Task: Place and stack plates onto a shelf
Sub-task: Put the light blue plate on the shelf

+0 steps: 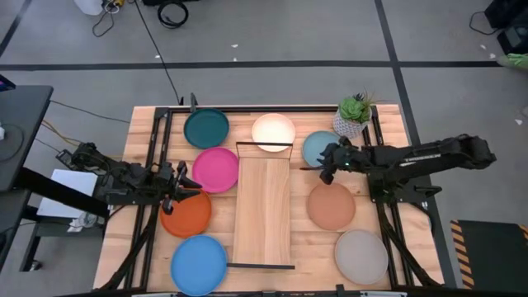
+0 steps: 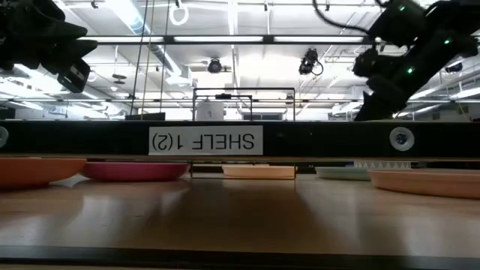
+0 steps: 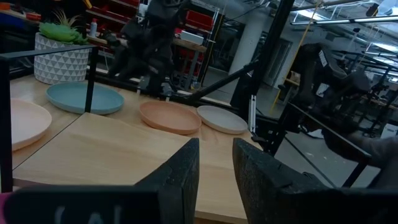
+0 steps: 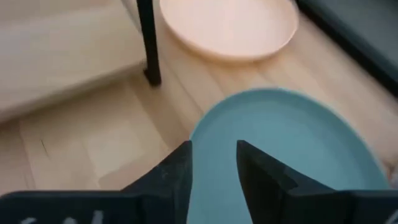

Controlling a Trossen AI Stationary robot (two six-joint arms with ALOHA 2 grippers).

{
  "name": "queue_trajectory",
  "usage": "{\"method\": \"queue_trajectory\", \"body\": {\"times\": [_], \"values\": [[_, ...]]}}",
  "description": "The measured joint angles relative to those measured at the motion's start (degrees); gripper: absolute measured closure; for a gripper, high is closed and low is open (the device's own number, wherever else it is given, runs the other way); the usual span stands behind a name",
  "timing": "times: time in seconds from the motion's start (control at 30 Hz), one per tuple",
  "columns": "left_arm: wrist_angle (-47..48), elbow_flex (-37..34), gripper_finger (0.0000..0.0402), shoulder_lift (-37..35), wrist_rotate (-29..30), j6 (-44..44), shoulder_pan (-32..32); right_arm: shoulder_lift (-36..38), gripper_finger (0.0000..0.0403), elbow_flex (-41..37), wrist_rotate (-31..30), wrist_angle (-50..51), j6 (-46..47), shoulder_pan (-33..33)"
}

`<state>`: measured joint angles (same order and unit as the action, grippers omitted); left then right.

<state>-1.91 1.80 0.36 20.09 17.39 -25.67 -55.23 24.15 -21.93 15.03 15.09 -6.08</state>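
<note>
**Shelf bare, all plates waiting**

No plate is on the shelf (image 1: 263,206) yet; all eight lie around it on the surface (image 1: 140,136); its long axis runs front to back. My right end effector (image 4: 213,163), fingers slightly apart, hovers over the light blue plate (image 4: 292,155); my left end effector (image 3: 214,168), likewise apart, hangs by the orange plate (image 1: 188,216).

Eight round plates are laid flat around the bare light-wood shelf (image 1: 263,206): dark teal (image 1: 206,128), cream (image 1: 273,132), light blue (image 1: 317,147), magenta (image 1: 216,169), tan (image 1: 332,206), orange (image 1: 186,216), bright blue (image 1: 199,263), grey (image 1: 361,256).
</note>
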Motion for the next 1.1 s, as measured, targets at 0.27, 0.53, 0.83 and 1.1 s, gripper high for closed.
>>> {"method": "queue_trajectory", "body": {"times": [0.27, 0.53, 0.83, 1.1], "values": [[0.0, 0.0, 0.0299, 0.0, 0.0, 0.0, 0.0, -10.2, 0.0251, 0.2, 4.8, -2.1, -2.4, -2.4], [0.0, 0.0, 0.0299, 0.0, 0.0, 0.0, 0.0, -20.2, 0.0263, 0.2, 5.6, -8.7, -7.1, -2.4], [0.0, 0.0, 0.0299, 0.0, 0.0, 0.0, 0.0, -24.2, 0.0326, 0.4, 2.6, -10.7, -8.7, -2.3], [0.0, 0.0, 0.0299, 0.0, 0.0, 0.0, 0.0, -24.2, 0.0386, 0.3, 3.6, -11.4, -9.0, -2.3]]}}
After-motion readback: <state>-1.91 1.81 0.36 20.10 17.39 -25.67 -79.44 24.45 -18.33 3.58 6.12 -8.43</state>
